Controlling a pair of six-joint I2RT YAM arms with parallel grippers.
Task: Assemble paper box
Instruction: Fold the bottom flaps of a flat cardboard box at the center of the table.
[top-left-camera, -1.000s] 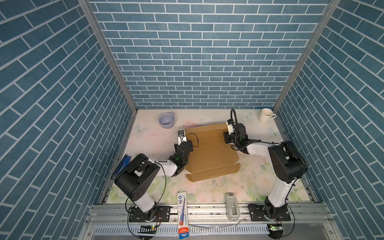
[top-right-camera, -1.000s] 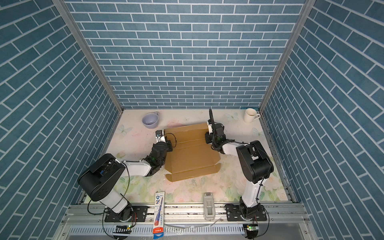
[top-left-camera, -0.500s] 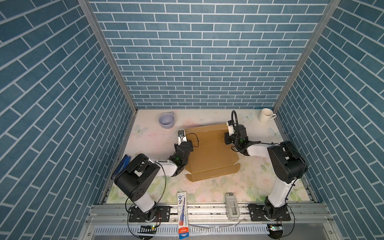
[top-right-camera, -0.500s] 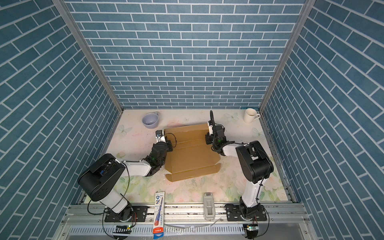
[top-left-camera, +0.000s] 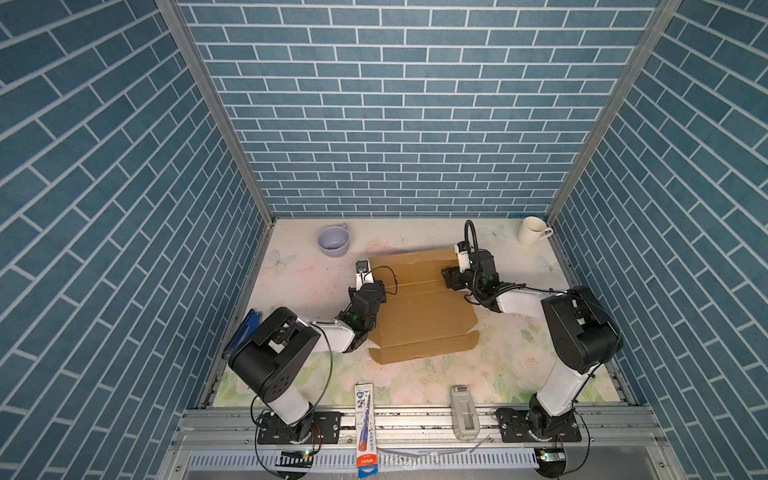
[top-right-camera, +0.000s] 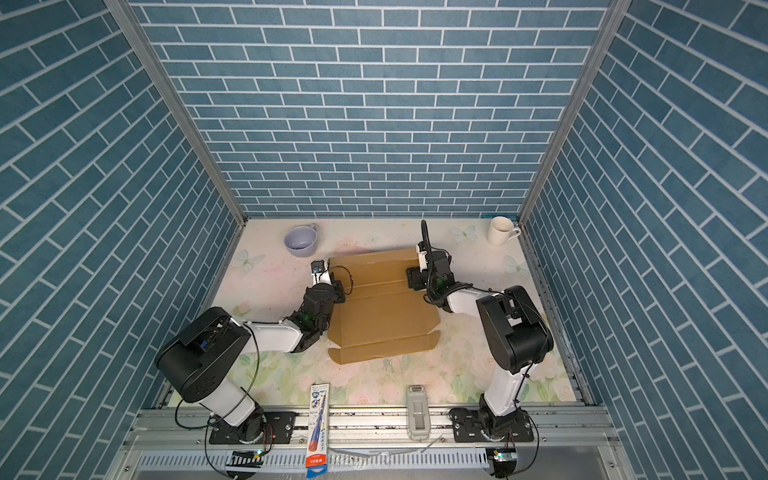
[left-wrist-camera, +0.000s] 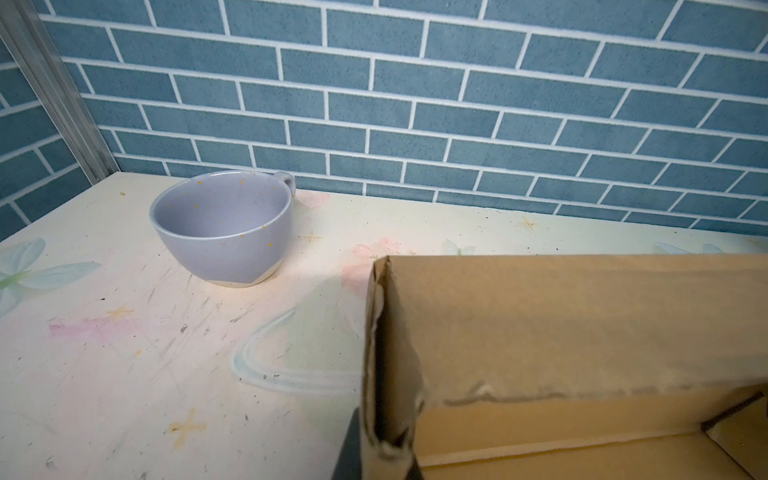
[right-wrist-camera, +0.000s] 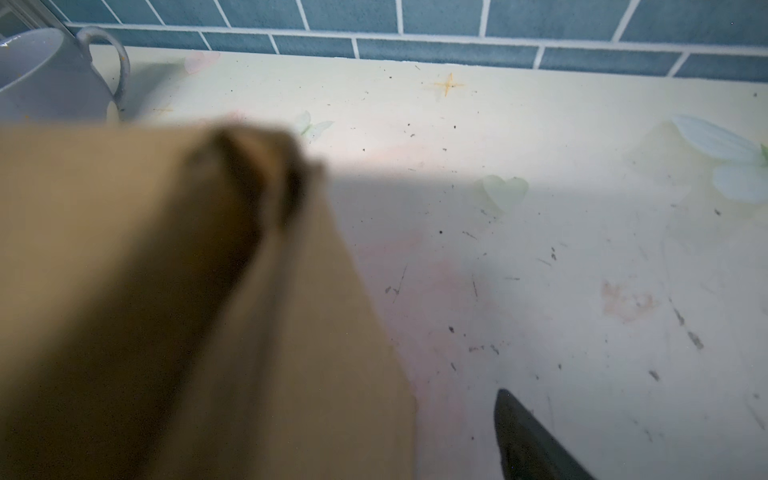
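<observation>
Paper box (top-left-camera: 419, 316) of plain brown cardboard, a creased die-cut sheet partly folded up, lies between my two pincers, and both meet it toward its far end. My left pincer (left-wrist-camera: 380, 459) is closed narrow on a raised side flap: the wrist view shows the ragged cardboard edge pinched between my dark fingers (left-wrist-camera: 347, 457). Just beyond that grip a long wall of the box stands upright and runs off toward my right pincer (top-left-camera: 449, 279). My right pincer sits at the opposite edge of the box and stands wide: the one dark finger (right-wrist-camera: 528, 440) I can see is clear of the cardboard, with bare table between. The other finger is hidden, and the cardboard close to that camera is blurred. Back from both pincers, toward my bases, the rest of the sheet lies flat on the pale floral table (top-left-camera: 299, 299), ending in a narrow flap. Beyond my left pincer, near the blue brick-patterned back wall (top-left-camera: 415, 124), a lilac speckled ceramic cup (left-wrist-camera: 220, 237) stands upright, apart from the box. Beyond my right pincer and outward, in the far corner, stands a white ceramic mug (top-left-camera: 532, 230). Well behind both pincers, by my bases, a long white and blue printed carton (top-left-camera: 365, 419) and a grey plastic device (top-left-camera: 463, 411) lie across the table's edge and the metal rail (top-left-camera: 415, 428).
</observation>
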